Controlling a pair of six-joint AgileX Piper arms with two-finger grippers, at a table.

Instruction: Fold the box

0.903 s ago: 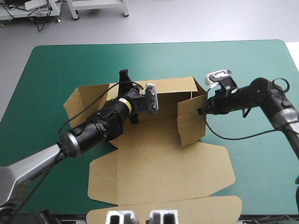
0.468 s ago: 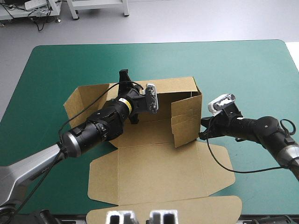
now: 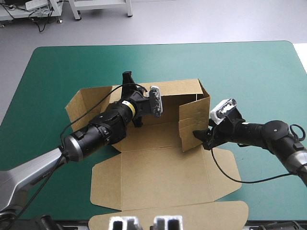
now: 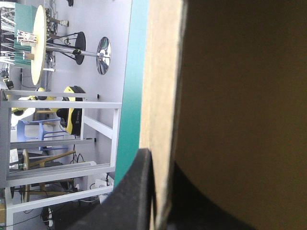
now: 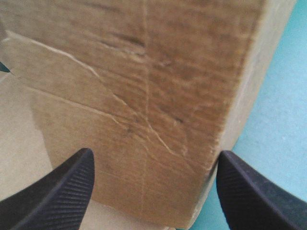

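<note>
Just now, in the high view, we see that the right gripper (image 3: 201, 136) has come in from the right of the frame to the near lower corner of the right side wall (image 3: 194, 122) of the box (image 3: 158, 177). Earlier it sat higher up against that wall's outer face, then swung down and away. The wall has rocked a little inward and back, and now stands upright right of centre. We judge that the right arm is changing its purchase so it can press or tuck this wall from its near edge, and that the fold on this side is not yet made fast.

In its own view the right gripper's fingers stand wide apart, with the creased brown wall ahead of and between them and nothing pinched. The left gripper (image 3: 127, 79) has not shifted. It is all but closed on the top edge of the far wall (image 3: 177, 88), keeping that wall raised, and in the left wrist view the board's edge runs between its black fingers.

The box lies in the middle of the frame on the teal-green cover (image 3: 249, 72) as a half-formed tray. The far wall and right side wall are up, the left wall (image 3: 79, 108) leans outward at centre left, and the lid panel lies flat toward the bottom edge. We see nothing lying inside the tray; only the left arm reaches across its floor.
</note>
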